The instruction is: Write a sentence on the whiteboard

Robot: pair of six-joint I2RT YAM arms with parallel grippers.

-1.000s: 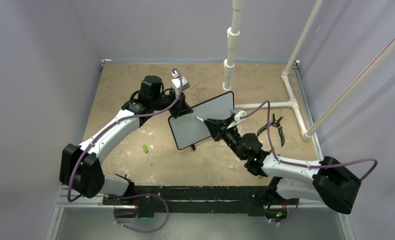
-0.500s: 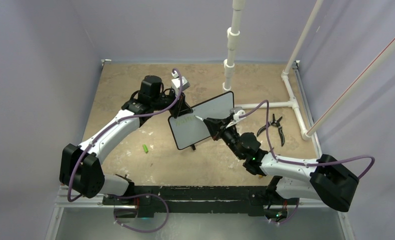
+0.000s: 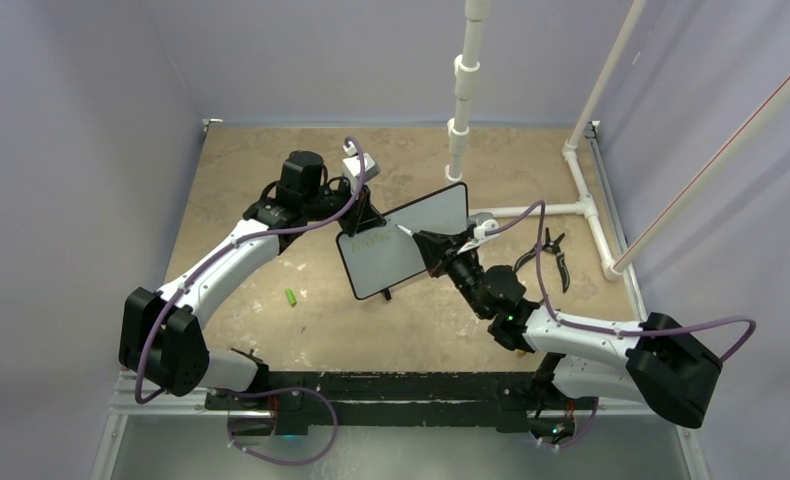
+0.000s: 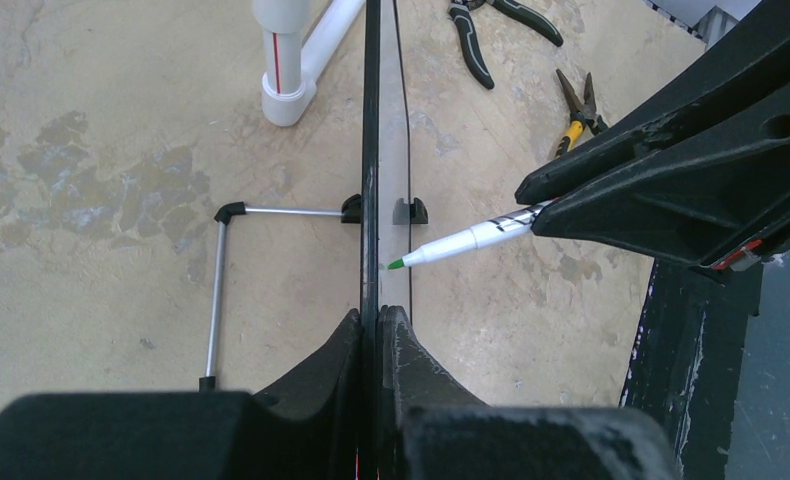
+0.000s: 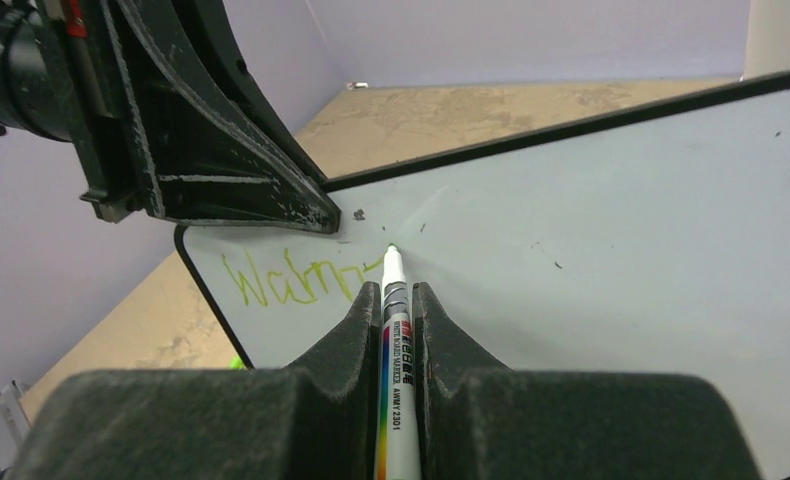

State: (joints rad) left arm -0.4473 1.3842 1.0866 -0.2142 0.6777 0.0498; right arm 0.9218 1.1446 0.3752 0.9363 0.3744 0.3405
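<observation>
Writing the sentence (image 5: 291,280) is the step in hand: my right gripper (image 5: 391,292) clamps the marker (image 5: 395,370), its tip just past the first green word. My left gripper (image 4: 378,322) pinches the whiteboard (image 5: 621,250), which stands upright near the white pipe (image 3: 458,130). Next, I think, come light and steady strokes.

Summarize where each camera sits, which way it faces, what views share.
Top external: fixed above and behind the robot, looking down at the table; both arms show, left fingers and right fingers at the whiteboard.
Left wrist: looks along the whiteboard's edge; own fingers clamp it.
Right wrist: looks along the marker at the sentence; own fingers clamp it.
Shared: whiteboard and marker in all; each wrist view shows the other arm's fingers.
</observation>
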